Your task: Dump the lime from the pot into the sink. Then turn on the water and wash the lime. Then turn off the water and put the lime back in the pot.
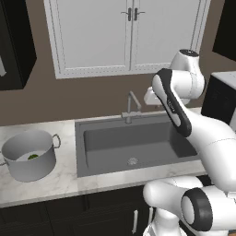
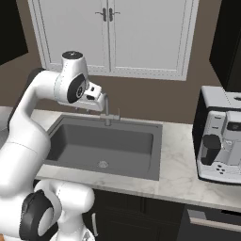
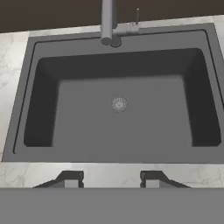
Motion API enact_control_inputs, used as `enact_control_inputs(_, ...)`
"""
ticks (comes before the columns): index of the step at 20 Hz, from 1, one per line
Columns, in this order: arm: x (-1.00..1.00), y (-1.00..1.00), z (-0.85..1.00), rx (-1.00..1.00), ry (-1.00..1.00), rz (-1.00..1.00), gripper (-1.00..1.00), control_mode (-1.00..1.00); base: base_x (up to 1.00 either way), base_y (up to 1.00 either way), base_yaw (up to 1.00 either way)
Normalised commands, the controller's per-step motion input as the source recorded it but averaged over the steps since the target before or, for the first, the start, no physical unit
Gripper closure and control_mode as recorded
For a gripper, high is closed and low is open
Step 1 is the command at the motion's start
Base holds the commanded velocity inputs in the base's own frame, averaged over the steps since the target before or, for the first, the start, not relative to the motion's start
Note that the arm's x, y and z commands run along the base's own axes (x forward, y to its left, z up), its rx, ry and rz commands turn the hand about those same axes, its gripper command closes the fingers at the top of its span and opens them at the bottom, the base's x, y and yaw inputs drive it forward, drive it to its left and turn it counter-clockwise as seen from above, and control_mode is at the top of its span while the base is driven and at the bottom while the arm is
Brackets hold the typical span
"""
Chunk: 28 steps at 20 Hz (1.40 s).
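In the left base view, the pot (image 1: 29, 155) stands on the white marble worktop (image 1: 64, 182) at the left edge of the frame, just beside the left wall of the sink (image 1: 133, 143) but apart from it. The lime (image 1: 33, 156) lies inside the pot on its pale bottom, a small green spot near the middle. One loop handle shows at the pot's right rim, turned toward the sink.

The sink fills the middle of that view, its round metal drain (image 1: 132, 161) on the floor of the basin. The faucet (image 1: 131, 107) rises from the back rim, its angled spout reaching toward the lower right.

The white arm rises from the lower right of the left base view and bends over the right part of the sink; its hand sits high, near the faucet at the back of the basin. In the hand view, the pincer (image 3: 112, 180) looks down into the basin, its two dark fingertips (image 3: 70, 179) well apart at the bottom of the frame with nothing between them, so it is open. The drain (image 3: 119, 104) lies in the centre of that view and the faucet (image 3: 109, 22) at the top.

In the right base view, a coffee machine (image 2: 220, 141) stands on the worktop at the right edge, well apart from the sink (image 2: 108, 146). White cabinet doors (image 2: 108, 33) hang on the wall above.
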Motion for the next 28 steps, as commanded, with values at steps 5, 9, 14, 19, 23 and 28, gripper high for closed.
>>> enact_control_inputs(5, 0.00, 0.14, 0.00, -0.01, 0.00, 0.00, -1.00, -1.00, 0.00, 0.00, 0.00)
enact_control_inputs(9, 0.00, 0.37, 0.00, 0.00, 0.00, 0.01, -1.00, -1.00, 0.00, 0.00, 0.00)
enact_control_inputs(14, 0.00, 0.64, 0.00, 0.00, 0.00, 0.02, -1.00, -1.00, 0.00, 0.00, 0.00)
enact_control_inputs(19, 0.00, 0.80, 0.00, 0.00, 0.00, 0.04, -1.00, -1.00, 0.00, 0.00, 0.00)
enact_control_inputs(23, 0.00, 0.80, 0.00, 0.00, 0.00, 0.04, -1.00, -1.00, 0.00, 0.00, 0.00)
enact_control_inputs(28, 0.00, 0.77, 0.00, 0.00, 0.00, 0.03, -1.00, -1.00, 0.00, 0.00, 0.00)
